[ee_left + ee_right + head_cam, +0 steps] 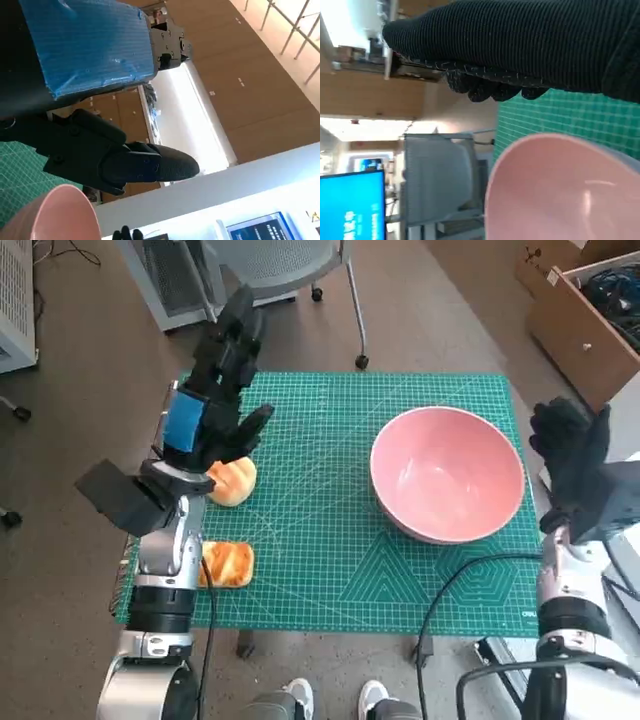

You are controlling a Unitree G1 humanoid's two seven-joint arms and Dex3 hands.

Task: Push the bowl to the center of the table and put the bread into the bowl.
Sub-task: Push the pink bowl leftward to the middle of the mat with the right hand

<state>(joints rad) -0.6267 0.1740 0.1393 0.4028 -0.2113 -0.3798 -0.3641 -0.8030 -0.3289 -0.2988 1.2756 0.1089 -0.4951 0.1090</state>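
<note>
1. Left hand (215, 415): hard black plastic, blue tape on its back, raised above the table's left side. Fingers spread apart and reaching away from the robot, nothing in them. The left wrist view shows the same: smooth black fingers (150, 167) with only air around them.
2. Right hand (575, 465): black ribbed knit glove, up at the right table edge, just beside the bowl's rim. Fingers look loosely apart, gripping nothing; whether it touches the rim I cannot tell.
3. Bowl (447, 473): glossy pink, round, deep, upright, empty. Sits right of table centre, near the right hand and well apart from the left.
4. Bread roll (232, 481): rounded, golden, soft crust, directly under the left hand and not touched by it.
5. Second bread piece (228, 565): flatter, roughly rectangular, browned top, beside the left forearm near the front-left corner. Long axis runs left to right across the table.
6. Mat (330, 540): green cutting mat with a printed grid, covering the tabletop.
</note>
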